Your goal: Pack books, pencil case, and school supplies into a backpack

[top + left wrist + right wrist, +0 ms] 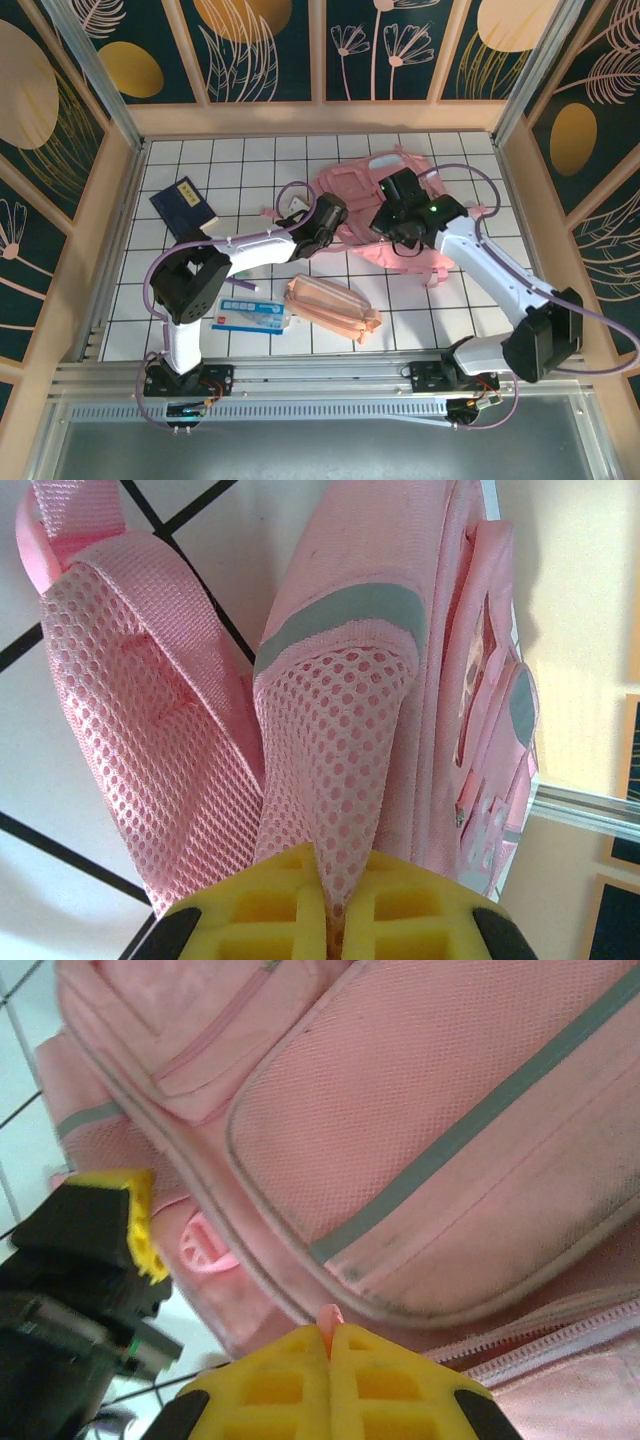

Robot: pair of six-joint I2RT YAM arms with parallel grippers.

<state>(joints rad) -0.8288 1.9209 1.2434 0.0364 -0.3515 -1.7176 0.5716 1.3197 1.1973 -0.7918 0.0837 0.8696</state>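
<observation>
Since my left gripper is pinched shut on a mesh strap and my right gripper on a tiny pink tab by the zipper, backpack sitting far-center, I'm worried a hard tug pops that tab loose.

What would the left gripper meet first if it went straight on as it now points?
The mesh strap that the left gripper pinches; beyond that, probably the backpack itself.

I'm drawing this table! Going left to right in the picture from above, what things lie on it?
Booklet → packet → pouch → backpack.
</observation>
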